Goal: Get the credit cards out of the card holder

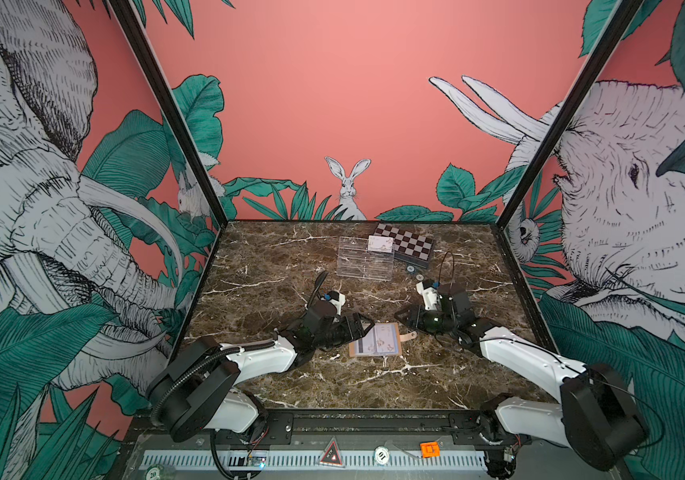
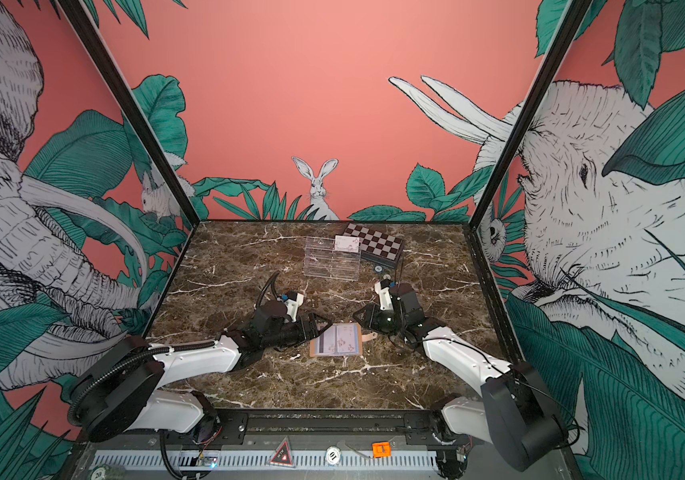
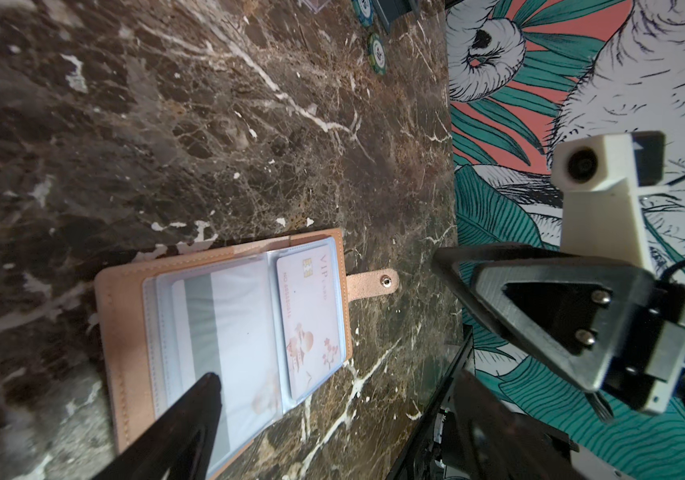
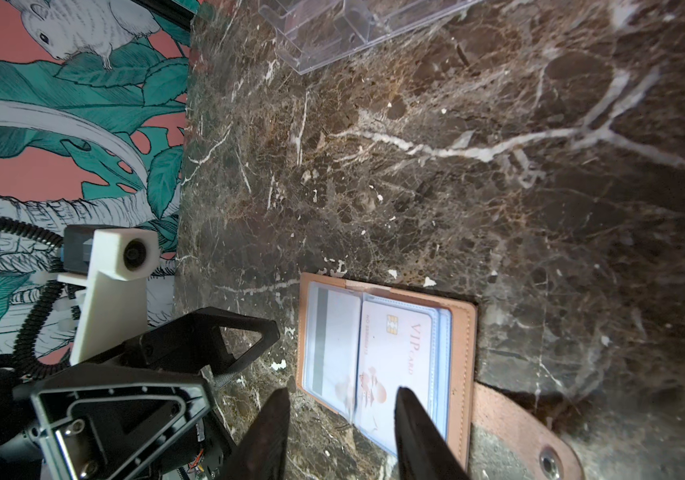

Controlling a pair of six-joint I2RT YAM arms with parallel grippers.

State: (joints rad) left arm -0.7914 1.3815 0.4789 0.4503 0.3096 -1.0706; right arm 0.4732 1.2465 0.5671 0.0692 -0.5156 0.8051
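While R gripper's [image 4: 341, 392] at card holder [image 4: 463, 332] — cards [image 4: 394, 353] inside

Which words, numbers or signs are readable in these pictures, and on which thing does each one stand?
"VIP CARD": on the credit card in the card holder.
"NO." plus digits: on the same card; the digits are too blurred to read.
"10": on the white round token.
"20": on the green round token.
Warning triangle and poker chip: marks too small to read.
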